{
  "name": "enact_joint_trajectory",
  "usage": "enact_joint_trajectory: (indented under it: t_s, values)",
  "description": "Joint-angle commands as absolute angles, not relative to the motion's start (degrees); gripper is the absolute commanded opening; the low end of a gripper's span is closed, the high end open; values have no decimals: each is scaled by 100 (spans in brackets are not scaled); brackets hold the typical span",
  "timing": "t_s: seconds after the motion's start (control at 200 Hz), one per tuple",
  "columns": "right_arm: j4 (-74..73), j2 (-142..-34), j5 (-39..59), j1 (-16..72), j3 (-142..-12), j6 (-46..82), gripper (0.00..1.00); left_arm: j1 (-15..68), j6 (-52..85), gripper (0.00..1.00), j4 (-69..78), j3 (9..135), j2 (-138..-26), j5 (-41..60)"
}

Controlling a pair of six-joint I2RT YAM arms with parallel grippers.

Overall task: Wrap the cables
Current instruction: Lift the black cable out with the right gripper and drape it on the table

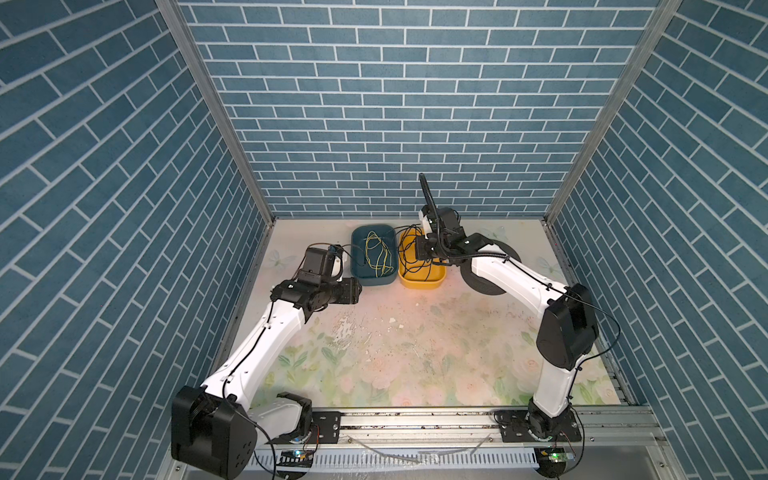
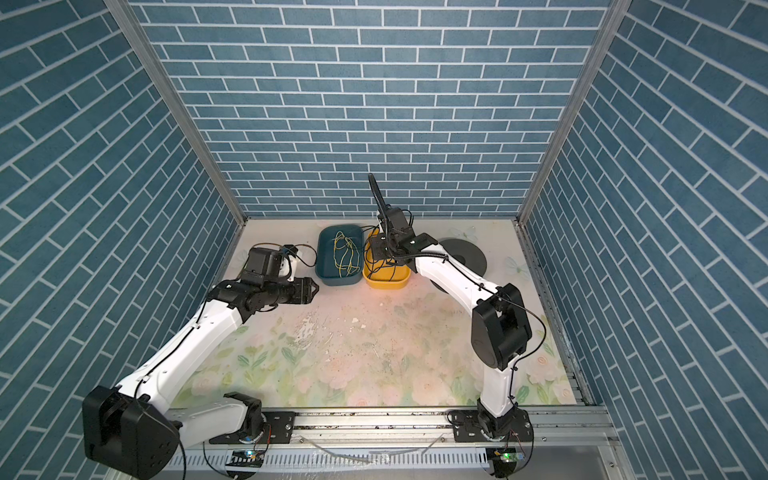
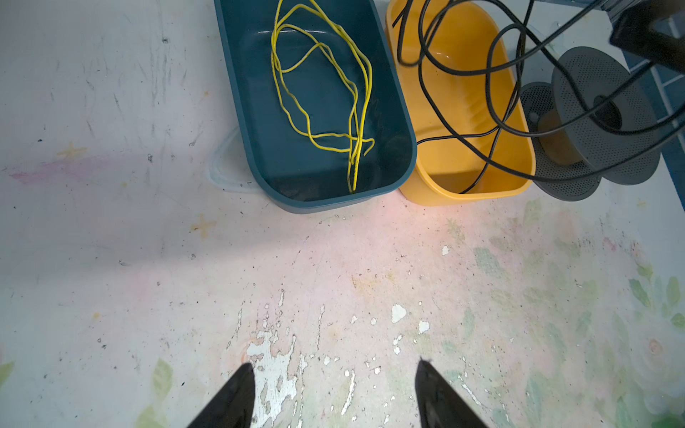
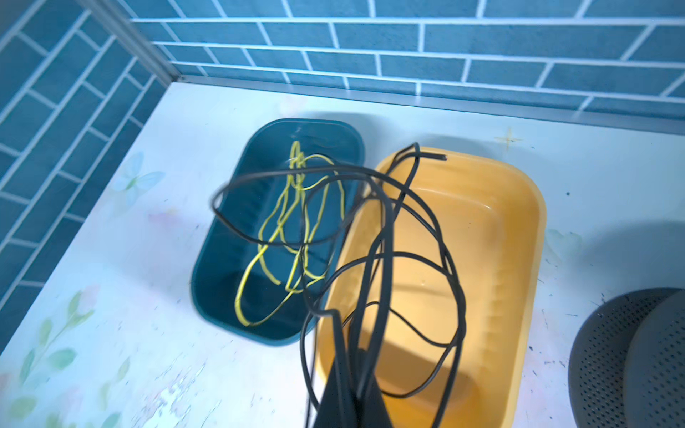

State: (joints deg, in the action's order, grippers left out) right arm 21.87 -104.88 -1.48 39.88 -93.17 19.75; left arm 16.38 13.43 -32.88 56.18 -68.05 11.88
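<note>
Right wrist view: right gripper (image 4: 338, 333), pressed together, apparently pinches the black cable (image 4: 385, 222), loops dangling into the yellow tub (image 4: 519, 259) just ahead, teal tub (image 4: 222, 278) beside it holding yellow-green wire (image 4: 281, 222), while left gripper (image 3: 334, 365) hangs spread above bare table (image 3: 111, 259).

The cables (image 4: 388, 222) are one thin, glossy black cord, unwrapped, gathered in several loose tangled loops. The bundle hangs pinched in the closed right pincer (image 4: 338, 322) over the yellow tub (image 4: 519, 259). One loop spreads above the neighbouring blue tub (image 4: 207, 281).
</note>
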Motion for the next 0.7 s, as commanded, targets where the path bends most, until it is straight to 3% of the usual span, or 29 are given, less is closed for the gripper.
enact_joint_trajectory:
  t_s: [0.0, 0.395, 0.695]
  values:
    - [2170, -9884, 58, 4082, -9072, 1477, 0, 1501, 1453, 69, -3042, 5491, -6599, 1329]
    - [2466, -8062, 1163, 4169, -8108, 1055, 0, 1238, 1585, 67, -2724, 5455, -6541, 1726]
    - [2280, -7081, 2756, 4166, -7692, 1140, 0, 1239, 1714, 67, -2436, 5423, -6648, 2001]
